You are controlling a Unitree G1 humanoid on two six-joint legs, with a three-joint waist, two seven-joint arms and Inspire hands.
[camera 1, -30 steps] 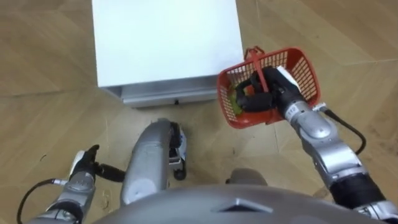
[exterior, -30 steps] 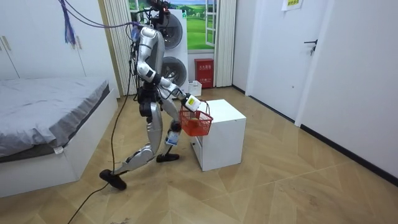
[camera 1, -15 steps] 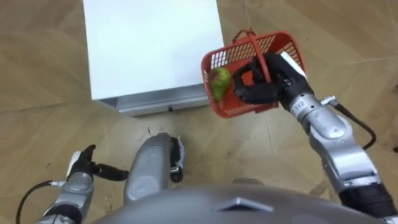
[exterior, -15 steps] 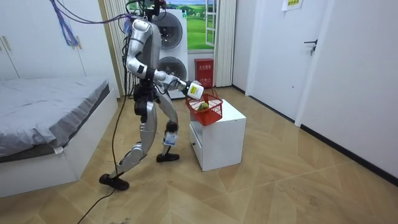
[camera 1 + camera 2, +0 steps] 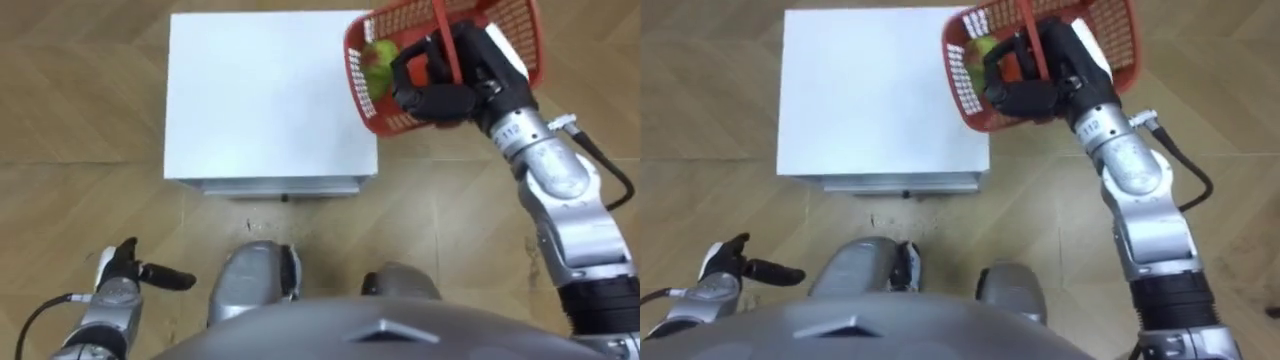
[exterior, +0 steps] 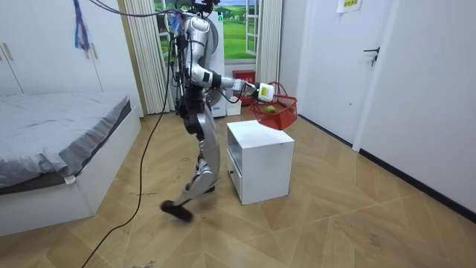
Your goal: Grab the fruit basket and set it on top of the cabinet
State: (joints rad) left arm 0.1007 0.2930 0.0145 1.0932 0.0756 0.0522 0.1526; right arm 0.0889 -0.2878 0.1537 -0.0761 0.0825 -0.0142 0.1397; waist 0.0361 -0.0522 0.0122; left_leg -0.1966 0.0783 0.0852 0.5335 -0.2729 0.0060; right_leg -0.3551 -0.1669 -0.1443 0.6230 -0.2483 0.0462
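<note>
Left eye view, starting at the right hand [image 5: 445,85]: dark fingers curled tight round the thin red handle [image 5: 441,28] of the fruit basket [image 5: 512,22], palm clear of the mesh. Basket lifted off every surface, hanging over the far right corner of the white cabinet [image 5: 268,95]. Tipped noticeably toward the cabinet side, with a green fruit [image 5: 378,58] slid down against the lower wall. Left hand [image 5: 118,275] low at the robot's left side, fingers loosely straight, holding nothing.

Room view: fruit basket [image 6: 278,113] raised at the end of an outstretched arm above the white cabinet [image 6: 260,158]. Body leaning on one leg, other foot trailing behind. Bed [image 6: 59,119] well apart at the room view's left.

Risks, as a judgement from this pose:
- Spilling the fruit over the low rim with any further roll of the wrist.
- Swinging on so thin a handle with a jerk or a sway of the step.
- Twisting round inside the fist, being gripped at one spot only.
- Clipping the cabinet's corner on the way past.

Safer to level the wrist first, then to carry slowly.
</note>
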